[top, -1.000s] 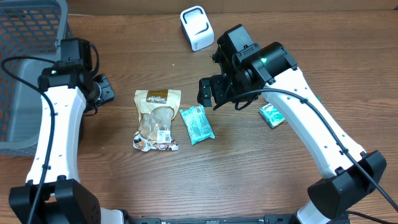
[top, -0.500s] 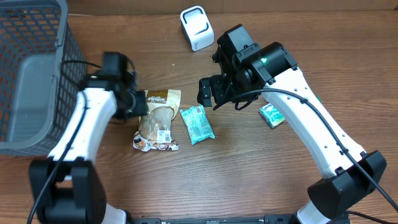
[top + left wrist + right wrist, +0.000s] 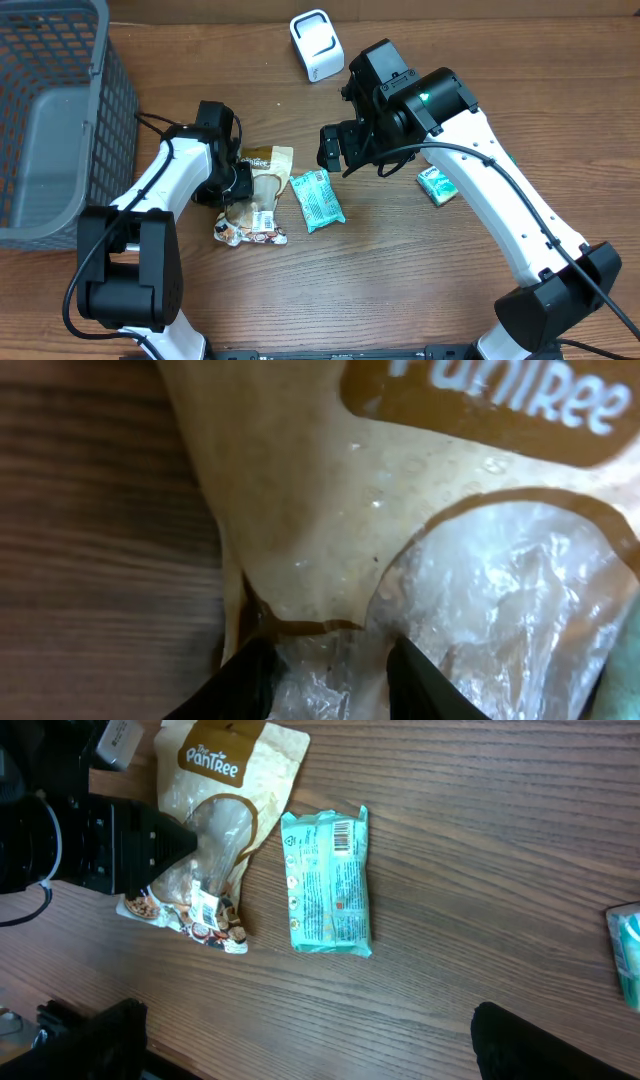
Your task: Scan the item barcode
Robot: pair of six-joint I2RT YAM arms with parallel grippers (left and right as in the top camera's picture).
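**Bag** [image 3: 265, 180]: brown snack pouch with a clear window, lying flat on the table [image 3: 400, 290], left of centre. Judged the item to be scanned. A white barcode label showed near its lower end, face up.

**Left gripper** [image 3: 330, 675]: low at the bag's left edge, one finger on each side of a ridge of its film. The gap was narrow. Whether it already pinched could not be told. The edge placement suited a thin, flat pouch that offered no other purchase.

**Right gripper** [image 3: 332, 150]: spread wide, holding nothing, hovering above the pack. Probably parked clear of the other arm's work.

**Pack** [image 3: 317, 200]: teal, flat, just right of the bag, barcode up.

**Scanner** [image 3: 316, 45]: white unit at the far edge, well apart from the bag. The bag would need lifting and its label turned towards it.

**Basket** [image 3: 50, 60]: grey mesh, far left.

**Box** [image 3: 437, 185]: small, teal, by the right arm.
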